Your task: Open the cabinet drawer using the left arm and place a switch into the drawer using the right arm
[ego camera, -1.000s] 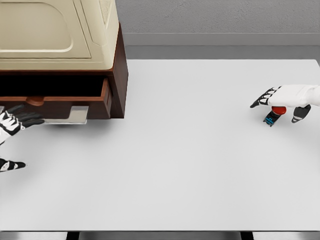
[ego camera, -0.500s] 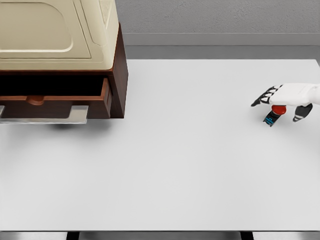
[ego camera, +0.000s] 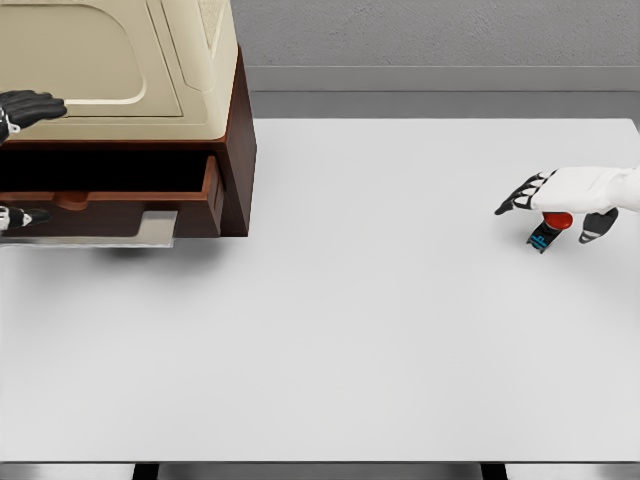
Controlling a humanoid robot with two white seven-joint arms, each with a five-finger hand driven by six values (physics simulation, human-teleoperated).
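The brown cabinet with a cream top stands at the back left, and its drawer is pulled out, showing a dark opening. My left hand reaches in from the left edge, its fingers spread in front of the cabinet top and its thumb low by the drawer front, holding nothing. At the far right the switch, with a red button and a blue and black base, stands on the table. My right hand hovers right over it, palm down, fingers spread, not closed on it.
A white table fills most of the view, with a grey wall behind it. A grey metal plate sticks out under the drawer. The table's front edge runs along the bottom of the picture.
My left hand left the view from the lower left and has come back higher up, in front of the cabinet and open drawer. My right hand has shifted slightly left over the switch.
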